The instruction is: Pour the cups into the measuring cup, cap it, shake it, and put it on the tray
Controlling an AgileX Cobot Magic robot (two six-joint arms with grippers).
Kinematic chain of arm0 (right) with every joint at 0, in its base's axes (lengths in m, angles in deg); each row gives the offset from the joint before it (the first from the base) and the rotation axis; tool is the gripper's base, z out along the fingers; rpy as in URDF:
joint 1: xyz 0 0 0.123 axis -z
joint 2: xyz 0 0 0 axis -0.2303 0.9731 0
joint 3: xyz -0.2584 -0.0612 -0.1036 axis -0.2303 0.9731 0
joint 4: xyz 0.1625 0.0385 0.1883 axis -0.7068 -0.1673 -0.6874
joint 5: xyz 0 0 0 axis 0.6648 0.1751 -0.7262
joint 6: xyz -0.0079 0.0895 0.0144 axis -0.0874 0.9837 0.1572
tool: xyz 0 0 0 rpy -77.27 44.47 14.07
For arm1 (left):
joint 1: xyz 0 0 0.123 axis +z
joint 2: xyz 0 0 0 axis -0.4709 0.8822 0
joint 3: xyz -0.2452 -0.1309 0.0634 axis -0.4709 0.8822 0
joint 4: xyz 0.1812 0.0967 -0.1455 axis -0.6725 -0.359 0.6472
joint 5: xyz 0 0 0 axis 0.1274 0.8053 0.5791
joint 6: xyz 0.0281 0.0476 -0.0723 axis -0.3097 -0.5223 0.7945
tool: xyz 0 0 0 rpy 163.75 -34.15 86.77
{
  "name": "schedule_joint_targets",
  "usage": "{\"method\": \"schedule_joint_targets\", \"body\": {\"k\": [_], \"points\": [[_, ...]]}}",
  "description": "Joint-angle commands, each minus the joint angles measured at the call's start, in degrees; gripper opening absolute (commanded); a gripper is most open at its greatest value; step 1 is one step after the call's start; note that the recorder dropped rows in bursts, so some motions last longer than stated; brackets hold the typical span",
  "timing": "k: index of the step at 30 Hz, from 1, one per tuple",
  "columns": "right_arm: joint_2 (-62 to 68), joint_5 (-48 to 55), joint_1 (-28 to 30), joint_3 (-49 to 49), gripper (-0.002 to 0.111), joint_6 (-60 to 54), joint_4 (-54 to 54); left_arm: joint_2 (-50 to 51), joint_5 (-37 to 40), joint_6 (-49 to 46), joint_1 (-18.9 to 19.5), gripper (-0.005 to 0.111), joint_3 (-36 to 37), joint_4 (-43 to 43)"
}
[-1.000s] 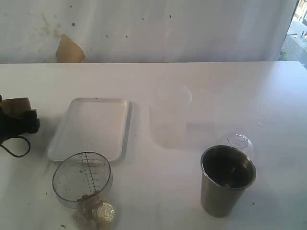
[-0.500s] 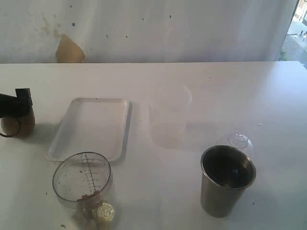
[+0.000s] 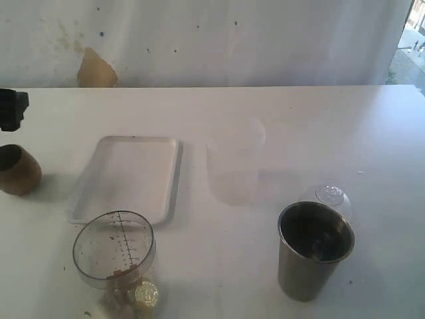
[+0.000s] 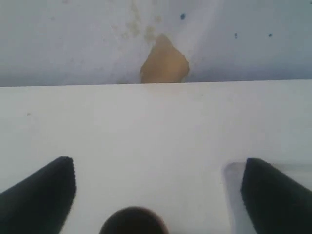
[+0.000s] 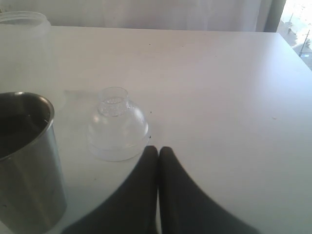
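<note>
Measuring cup [image 3: 114, 249] at table [image 3: 279, 113] front edge, left part, bits inside. Brown cup [image 3: 18, 170] free at left edge; left gripper [image 4: 157, 165] spread, empty. Right gripper [image 5: 158, 151] clenched, empty. Likely next: grasp steel tumbler [image 3: 315, 249], front right; jaws must open.

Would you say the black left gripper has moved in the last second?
Yes: in the exterior view the left gripper has shifted upward, from beside the flat white tray to beyond its far edge, off the squat brown cup.
</note>
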Motion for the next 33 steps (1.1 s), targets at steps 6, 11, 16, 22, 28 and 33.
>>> {"method": "schedule_joint_targets", "body": {"k": [6,11,16,22,28,33], "points": [[-0.3,-0.4,0.3,0.3,0.0,-0.1,0.2,-12.3,16.8,3.6,0.1,0.001,-0.2,-0.3],[-0.3,-0.4,0.3,0.3,0.0,-0.1,0.2,-19.9,23.2,4.6,0.1,0.001,-0.2,1.5],[-0.3,-0.4,0.3,0.3,0.0,-0.1,0.2,-27.4,34.2,5.1,0.1,0.001,-0.2,4.6],[-0.3,-0.4,0.3,0.3,0.0,-0.1,0.2,-39.1,38.9,-0.7,0.1,0.001,-0.2,10.2],[-0.3,-0.4,0.3,0.3,0.0,-0.1,0.2,-58.4,37.8,-9.8,0.1,0.001,4.1,21.9],[-0.3,-0.4,0.3,0.3,0.0,-0.1,0.2,-72.1,36.2,-8.3,0.1,0.001,13.7,22.6]]}}
